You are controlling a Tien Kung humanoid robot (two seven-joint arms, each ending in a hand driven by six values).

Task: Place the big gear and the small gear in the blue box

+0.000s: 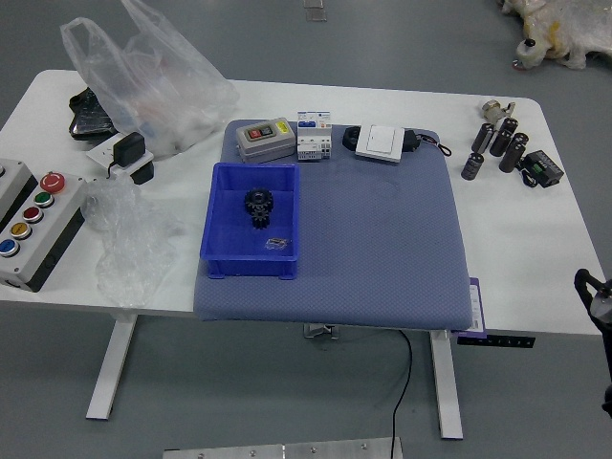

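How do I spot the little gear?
Find the blue plastic box on the blue-grey mat. Inside is a big black toothed gear. The small black toothed gear sits right at its near side and looks clearly narrower.

looks like a lab or workshop, judging by the push-button control box (pixel 50 232) at left and electrical devices (pixel 314 147) toward the white table's (pixel 535 277) far side.

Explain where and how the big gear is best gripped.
Probably by the left and right of its outer rim, from above: the big gear lies low between the walls of the blue box, and the small gear crowds its near side.
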